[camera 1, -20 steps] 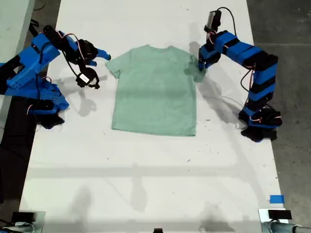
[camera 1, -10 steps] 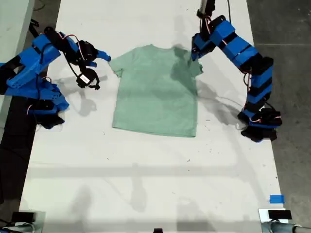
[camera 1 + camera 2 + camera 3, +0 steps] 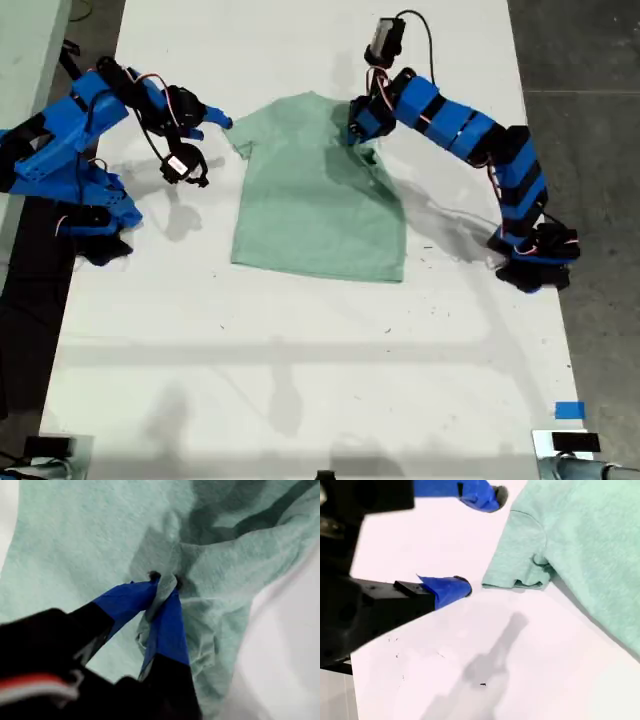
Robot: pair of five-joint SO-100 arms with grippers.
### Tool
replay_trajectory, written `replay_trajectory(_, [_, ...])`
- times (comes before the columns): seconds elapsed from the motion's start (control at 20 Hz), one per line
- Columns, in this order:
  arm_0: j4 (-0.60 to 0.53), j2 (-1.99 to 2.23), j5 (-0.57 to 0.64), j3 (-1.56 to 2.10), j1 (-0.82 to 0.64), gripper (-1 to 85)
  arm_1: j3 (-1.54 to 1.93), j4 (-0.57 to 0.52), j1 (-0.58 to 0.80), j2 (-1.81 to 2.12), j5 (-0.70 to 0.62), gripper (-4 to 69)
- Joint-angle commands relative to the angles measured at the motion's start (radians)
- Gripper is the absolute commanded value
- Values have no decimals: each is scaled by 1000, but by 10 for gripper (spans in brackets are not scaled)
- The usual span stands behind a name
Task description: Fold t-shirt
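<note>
The pale mint-green t-shirt [image 3: 310,215] lies flat on the white table [image 3: 300,360], neck toward the far edge. My first gripper [image 3: 358,128] [image 3: 165,580] is shut on a pinch of the t-shirt [image 3: 75,555], namely the sleeve on the exterior view's right. That sleeve is lifted and pulled inward over the chest. My second gripper [image 3: 205,145] [image 3: 479,541] stands open just beside the other sleeve [image 3: 520,555], apart from it, with bare table between its fingers.
Both blue arm bases stand at the table's sides, one at the exterior view's left [image 3: 95,215] and one at its right [image 3: 535,260]. A blue tape mark [image 3: 568,410] sits near the front corner on the exterior view's right.
My first gripper has moved toward the exterior view's left, carrying the sleeve from the shirt's outer edge over the chest. The second arm has barely moved.
</note>
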Motion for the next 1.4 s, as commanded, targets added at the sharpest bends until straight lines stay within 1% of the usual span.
replay_trajectory(0.0, [-18, 3, -18, -3, 25, 278, -92, -104, -17, -28, 49, -1])
replay_trajectory(0.05, [-18, 3, -20, -3, 28, 278, -112, -104, -15, -48, 35, 258])
replay_trajectory(0.1, [-18, 3, -21, -3, 31, 279, -124, -100, -21, -44, 2, 352])
replay_trajectory(0.15, [-18, 3, -25, -2, 34, 279, -138, -84, -32, -26, -21, 339])
replay_trajectory(0.25, [-20, 3, -29, 2, 37, 280, -143, -17, -34, 55, -28, 282])
replay_trajectory(0.4, [-29, -3, -32, 5, 37, 284, -143, 107, -8, 239, -74, 249])
replay_trajectory(0.5, [-40, -23, -34, 6, 29, 290, -137, 221, 12, 357, -109, 238])
replay_trajectory(0.6, [-74, -58, -32, 6, 21, 294, -94, 348, 26, 442, -112, 227])
replay_trajectory(0.65, [-98, -87, -28, 3, 11, 296, -54, 393, 25, 474, -112, 223])
replay_trajectory(0.75, [-138, -175, -17, -15, -23, 302, 86, 399, -8, 558, -109, 214])
replay_trajectory(0.85, [-179, -310, 12, -69, -52, 306, 175, 396, -46, 620, -92, 223])
replay_trajectory(1.1, [-172, -696, 51, -348, -124, 309, 321, 365, -117, 750, -40, 224])
replay_trajectory(1.35, [-132, -879, 57, -514, -190, 304, 451, 328, -146, 881, -15, 226])
